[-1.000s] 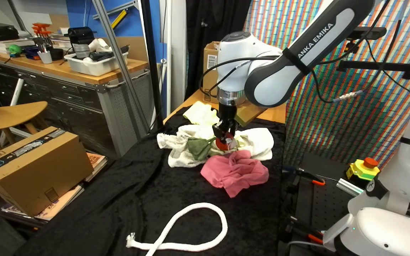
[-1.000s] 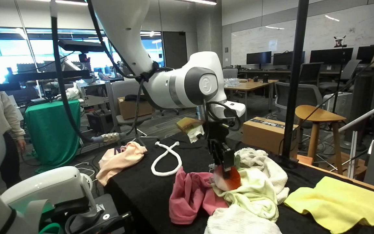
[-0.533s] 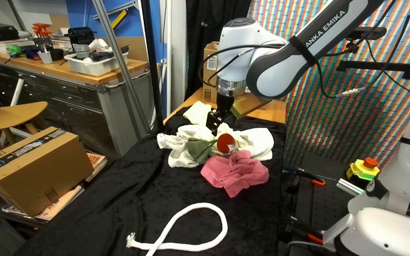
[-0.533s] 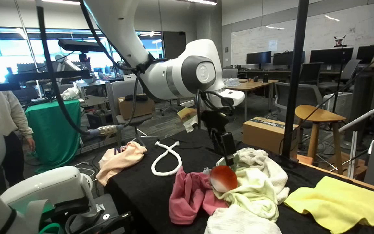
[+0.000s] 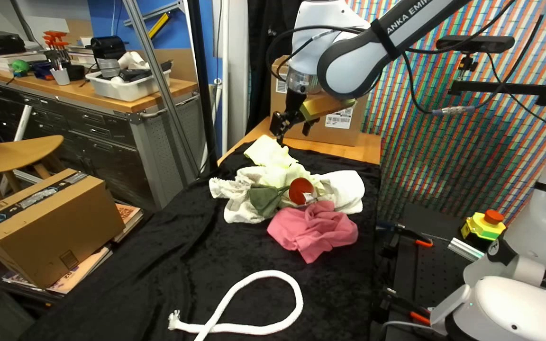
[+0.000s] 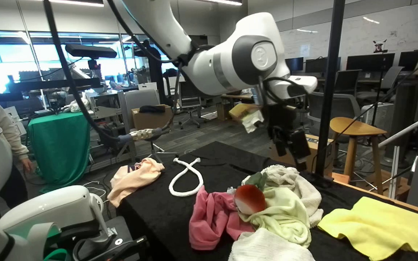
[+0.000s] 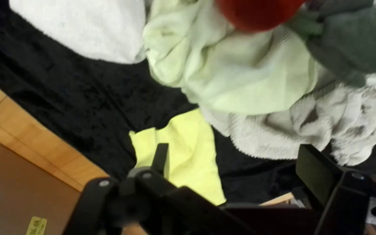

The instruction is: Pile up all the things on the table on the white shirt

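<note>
White cloth, seemingly the white shirt (image 5: 346, 189), lies spread under a pale green cloth (image 7: 256, 81); whether all the white is one piece I cannot tell. A round red-and-white thing (image 6: 249, 199) with green leaves (image 7: 354, 42) rests on top of them. The pink cloth (image 5: 313, 227) is bunched against the heap's near side in an exterior view. Apart from the heap lie a yellow cloth (image 6: 383, 226) and a looped white rope (image 5: 296, 293). My gripper (image 7: 235, 147) hangs above the table near the yellow cloth, fingers (image 7: 315, 176) wide apart, nothing between them.
A peach-coloured cloth (image 6: 136, 177) lies at the table's corner. Cardboard boxes (image 5: 339, 125) stand on the wooden edge behind the yellow cloth. A dark post (image 6: 330, 90) rises beside the table, close to the arm. Black cloth (image 5: 235, 255) covers the tabletop.
The gripper has let go of the red-and-white thing, opened, risen and moved off toward the yellow cloth's end of the table. The red-and-white thing stays on the heap, slightly turned.
</note>
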Available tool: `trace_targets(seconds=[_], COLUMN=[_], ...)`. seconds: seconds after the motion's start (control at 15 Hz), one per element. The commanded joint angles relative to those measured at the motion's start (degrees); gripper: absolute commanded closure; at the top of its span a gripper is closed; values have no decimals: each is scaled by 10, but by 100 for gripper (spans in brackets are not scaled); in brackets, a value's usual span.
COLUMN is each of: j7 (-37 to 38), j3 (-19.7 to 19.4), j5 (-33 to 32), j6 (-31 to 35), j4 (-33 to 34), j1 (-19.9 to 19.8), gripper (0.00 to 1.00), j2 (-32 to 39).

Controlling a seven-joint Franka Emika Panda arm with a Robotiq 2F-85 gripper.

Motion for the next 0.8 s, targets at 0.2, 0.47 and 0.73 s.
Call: trace_targets(seconds=[0.2,0.47,0.73], j7=[-137,-204,-248], j3=[-37,-39,-33], j5=[20,47,61], j6=[-7,-18,-40], j4=[166,253,329], j1=[-41,-44,-38], gripper=[0,0,0], j2=[118,194,263])
